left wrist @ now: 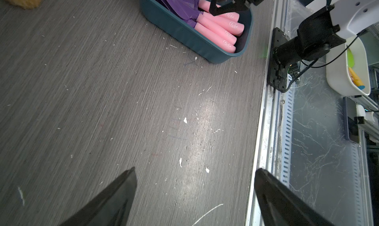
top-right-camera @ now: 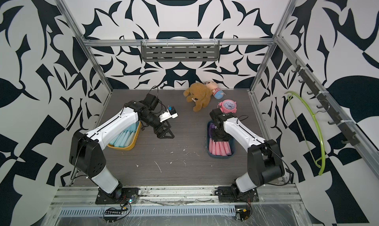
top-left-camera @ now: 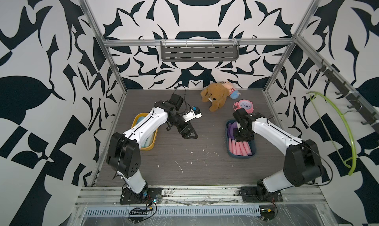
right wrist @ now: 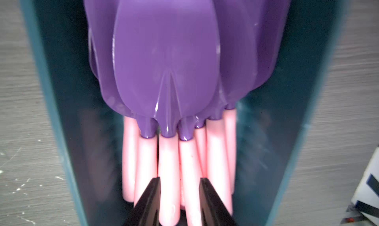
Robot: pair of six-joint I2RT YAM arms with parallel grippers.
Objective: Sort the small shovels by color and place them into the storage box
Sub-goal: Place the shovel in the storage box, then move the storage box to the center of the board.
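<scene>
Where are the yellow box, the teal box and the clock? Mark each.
yellow box [top-left-camera: 147,148]: in a top view, near wall.
teal box [top-left-camera: 242,156]: in a top view, near wall.
clock [top-left-camera: 244,105]: in a top view, dial.

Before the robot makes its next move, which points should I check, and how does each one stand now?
1. Release: cannot tell; the right pincer has its jaws astride the pink handles inside the teal bin.
2. Free arm: ok; the left pincer is open and empty over the bare table.
3. Purple sorting: ok; the purple shovels lie only in the teal bin.
4. Blue sorting: ok; the blue shovels lie in the yellow bin, partly hidden by the left arm.
5. Leftovers: ok; no shovel shows loose on the table in both top views.
</scene>
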